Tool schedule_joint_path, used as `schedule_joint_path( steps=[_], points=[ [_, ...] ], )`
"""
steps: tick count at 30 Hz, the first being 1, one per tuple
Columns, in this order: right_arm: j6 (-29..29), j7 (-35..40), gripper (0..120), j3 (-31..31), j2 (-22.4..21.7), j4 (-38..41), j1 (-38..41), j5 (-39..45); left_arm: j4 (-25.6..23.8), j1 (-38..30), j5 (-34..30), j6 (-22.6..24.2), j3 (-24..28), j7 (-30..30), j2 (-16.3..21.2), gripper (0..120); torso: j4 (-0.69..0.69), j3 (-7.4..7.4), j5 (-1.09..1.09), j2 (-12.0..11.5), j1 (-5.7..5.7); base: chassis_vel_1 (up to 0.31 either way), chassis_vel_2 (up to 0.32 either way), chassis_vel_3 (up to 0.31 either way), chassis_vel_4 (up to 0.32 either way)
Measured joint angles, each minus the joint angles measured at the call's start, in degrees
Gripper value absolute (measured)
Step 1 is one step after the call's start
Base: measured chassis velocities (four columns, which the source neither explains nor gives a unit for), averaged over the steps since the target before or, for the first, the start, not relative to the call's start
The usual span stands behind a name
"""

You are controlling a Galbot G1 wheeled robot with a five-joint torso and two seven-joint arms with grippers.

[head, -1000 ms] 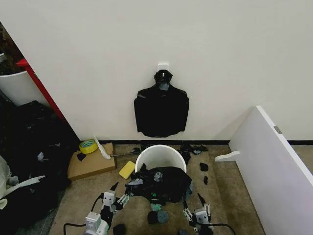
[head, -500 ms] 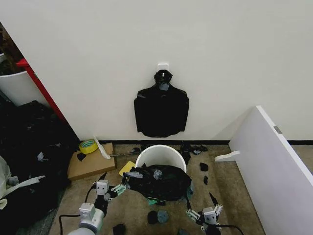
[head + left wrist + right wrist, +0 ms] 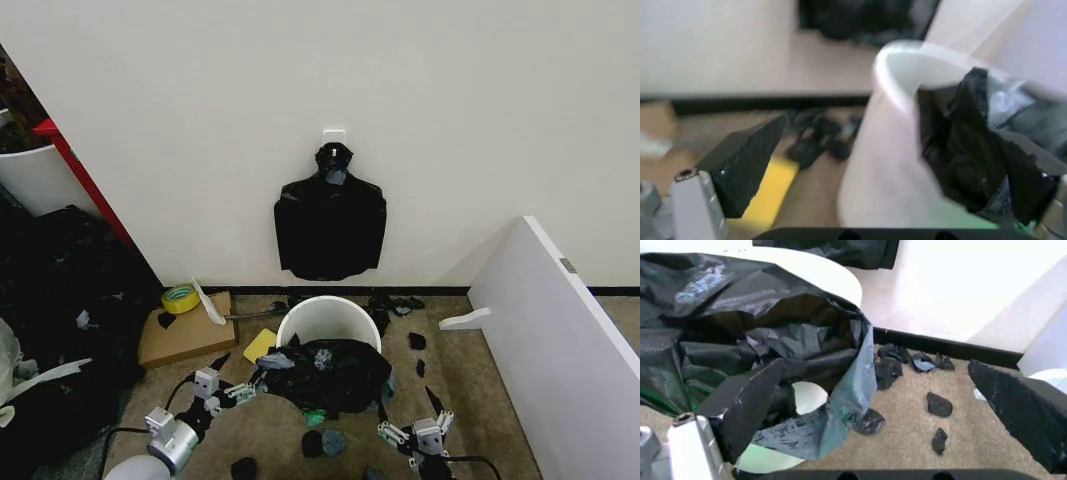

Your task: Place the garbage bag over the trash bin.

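1. The trash bin stands on the floor against the wall, upright, below a flat bundle of black bags hung on a hook. The far half of its mouth is open and bare white.
2. The garbage bag lies crumpled over the near rim and front wall of the bin, covering only that side. In the right wrist view it hangs in loose folds down the wall, its hem short of the base.
3. The left gripper sits just beside the bag's left edge, with one finger pressed into the plastic in the left wrist view. Its jaws look parted, so it is not gripping the bag.
4. The right gripper hovers low at the bin's right, jaws spread wide and empty, one finger against the bag.
5. Judgement: the spreading step is in hand. The next move calls for catching the bag's mouth and drawing it over the far rim.
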Motion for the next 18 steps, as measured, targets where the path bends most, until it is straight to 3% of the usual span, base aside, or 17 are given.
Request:
schedule_joint_path(
  steps=[3, 5, 8, 10, 14, 18],
  points=[
    [-0.26, 0.01, 100, -0.2, 0.16, -0.21, 0.35, 0.0, 3.5, -2.26, -2.37, -5.19, 0.53, 6.8, 0.2, 100, -0.01, 0.0, -0.01, 0.0, 0.0, 0.0, 0.0, 0.0, 0.0],
    [-0.33, 0.02, 100, -0.27, 0.17, -0.23, 0.42, 0.0, 4.36, -2.65, -3.2, -6.27, 0.58, 8.97, 0.25, 100, -0.01, 0.0, -0.01, 0.0, 0.0, 0.0, 0.0, 0.0, 0.0],
    [-0.8, 0.02, 100, -0.4, 0.15, -0.1, 0.59, 0.0, 8.0, -4.04, -6.72, -9.94, 0.34, 21.06, 0.42, 100, 0.0, 0.0, -0.01, 0.0, 0.0, 0.0, 0.0, 0.0, 0.0],
    [-0.99, 0.02, 100, -0.39, 0.14, 0.02, 0.69, 0.0, 9.55, -4.65, -7.85, -10.84, 0.17, 26.01, 0.42, 100, 0.0, 0.0, -0.02, 0.0, 0.0, 0.0, 0.0, 0.0, 0.0],
    [-1.24, 0.05, 100, -0.39, 0.1, 0.23, 0.76, -0.03, 11.32, -5.77, -8.7, -11.03, 0.26, 29.75, 0.41, 100, 0.0, 0.0, -0.01, 0.0, 0.0, 0.0, 0.0, 0.0, 0.0],
    [-1.46, 0.07, 100, -0.37, 0.07, 0.52, 0.74, -0.16, 14.72, -8.15, -4.32, -11.14, 0.49, 30.34, 0.21, 100, -0.01, 0.0, -0.01, 0.0, 0.0, 0.0, 0.0, 0.0, 0.0]
  ],
)
